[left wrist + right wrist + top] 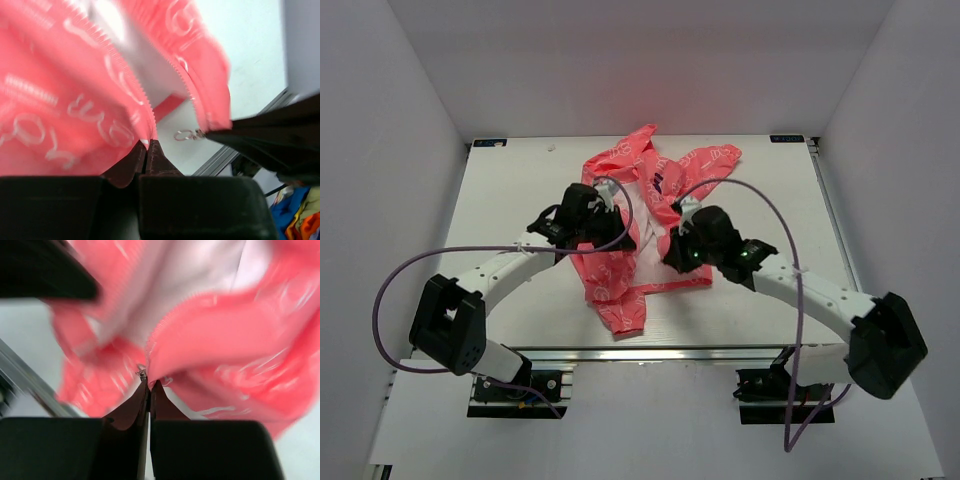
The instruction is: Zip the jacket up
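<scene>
Frankly, two thin pinches and a zip not yet joined

On my left, my left pincer [148, 146] is clamped on the bottom corner of the jacket [612, 280], right where one row of zip teeth [127, 75] ends. The hold is only at the tips, on thin cloth. I judge that a sideways tug could slide the corner out.

The jacket lies crumpled in the middle of the table [510, 190], open down the front, with its white lining [195, 275] showing. Between the two front edges hangs the metal pull [185, 135], at the foot of the other edge.

On my right, my right pincer [149, 385] is closed together on that edge, just beside the slider [141, 372]. If I have only cloth and not the slider, it may swing, and the two ends will not meet. Drawing the halves unevenly could also twist the teeth or bunch fabric into the slider.
</scene>
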`<move>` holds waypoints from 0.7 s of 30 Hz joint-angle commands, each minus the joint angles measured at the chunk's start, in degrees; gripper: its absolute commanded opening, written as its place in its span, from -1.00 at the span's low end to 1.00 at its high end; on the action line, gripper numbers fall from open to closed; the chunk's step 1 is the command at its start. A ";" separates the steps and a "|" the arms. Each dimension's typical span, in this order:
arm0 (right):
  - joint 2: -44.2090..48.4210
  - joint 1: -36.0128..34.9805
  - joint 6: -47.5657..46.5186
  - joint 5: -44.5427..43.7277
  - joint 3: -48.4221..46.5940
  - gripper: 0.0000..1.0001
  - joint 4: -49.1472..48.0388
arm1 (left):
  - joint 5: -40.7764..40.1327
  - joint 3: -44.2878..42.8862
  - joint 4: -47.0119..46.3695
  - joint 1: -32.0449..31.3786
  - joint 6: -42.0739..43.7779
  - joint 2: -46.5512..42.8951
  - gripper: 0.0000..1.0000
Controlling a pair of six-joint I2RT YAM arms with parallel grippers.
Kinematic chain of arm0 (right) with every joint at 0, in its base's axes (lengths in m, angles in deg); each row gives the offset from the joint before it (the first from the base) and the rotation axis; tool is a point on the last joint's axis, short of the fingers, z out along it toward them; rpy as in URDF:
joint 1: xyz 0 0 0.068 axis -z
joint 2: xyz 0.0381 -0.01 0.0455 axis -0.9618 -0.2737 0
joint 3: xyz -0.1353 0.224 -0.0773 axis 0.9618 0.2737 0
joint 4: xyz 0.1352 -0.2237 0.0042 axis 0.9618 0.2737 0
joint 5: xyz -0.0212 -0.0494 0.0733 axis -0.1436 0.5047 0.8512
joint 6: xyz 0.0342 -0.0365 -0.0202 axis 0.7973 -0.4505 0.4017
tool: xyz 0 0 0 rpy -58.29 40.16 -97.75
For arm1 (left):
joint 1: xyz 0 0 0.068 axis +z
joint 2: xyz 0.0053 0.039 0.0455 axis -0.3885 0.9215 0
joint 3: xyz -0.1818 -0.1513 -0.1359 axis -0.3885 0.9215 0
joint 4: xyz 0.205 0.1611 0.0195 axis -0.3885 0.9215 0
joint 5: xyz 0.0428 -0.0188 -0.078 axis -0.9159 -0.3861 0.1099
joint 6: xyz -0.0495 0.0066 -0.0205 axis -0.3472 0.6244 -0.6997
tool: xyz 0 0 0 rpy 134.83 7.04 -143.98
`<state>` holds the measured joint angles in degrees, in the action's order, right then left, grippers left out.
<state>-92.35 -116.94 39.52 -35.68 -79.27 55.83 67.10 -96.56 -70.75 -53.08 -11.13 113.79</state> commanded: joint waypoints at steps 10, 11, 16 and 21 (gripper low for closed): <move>14.33 8.98 2.87 7.73 1.46 -1.00 -41.93 | -5.41 -19.67 -11.40 -0.37 1.54 -3.53 -1.00; 14.68 10.64 3.49 12.18 3.38 -1.00 -44.49 | -5.50 -20.21 -10.96 -0.37 1.98 -3.35 -1.00; 12.50 12.42 7.28 18.02 4.89 -1.00 -52.06 | 0.81 -19.52 -14.73 -0.37 1.46 -3.26 -1.00; 8.01 14.52 13.51 23.83 4.10 -1.00 -60.49 | 6.97 -14.71 -20.87 -0.37 3.12 -5.72 -1.00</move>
<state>-83.50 -103.72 48.33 -17.47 -74.07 6.91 68.50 -113.98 -85.50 -53.08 -9.62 112.30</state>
